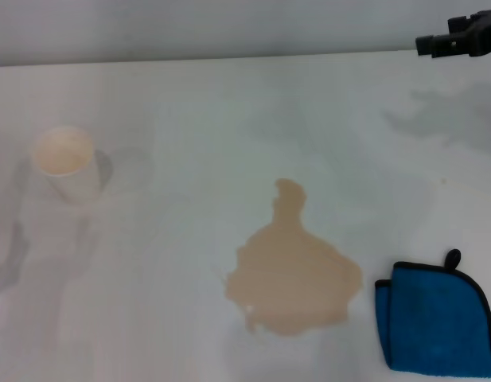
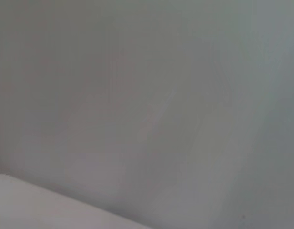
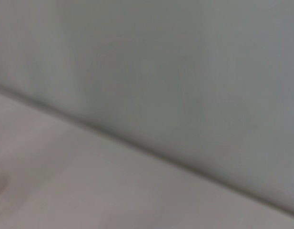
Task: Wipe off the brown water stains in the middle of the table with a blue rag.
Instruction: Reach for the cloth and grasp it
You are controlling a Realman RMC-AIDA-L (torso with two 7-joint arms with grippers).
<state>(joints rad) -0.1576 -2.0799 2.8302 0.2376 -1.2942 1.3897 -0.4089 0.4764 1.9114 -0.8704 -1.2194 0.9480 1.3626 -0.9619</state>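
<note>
White table (image 1: 189, 119); brown water stains (image 1: 293, 274) neck points far; blue rag (image 1: 438, 318) right.

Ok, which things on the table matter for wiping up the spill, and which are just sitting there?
For the job:
- brown spill, mid-table
- blue rag, just right of the spill, untouched
- right gripper, up at the far right corner

Just sitting there:
- paper cup, far left, upright

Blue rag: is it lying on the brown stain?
No, the blue rag lies on bare table beside the brown water stains, apart from them.
</note>
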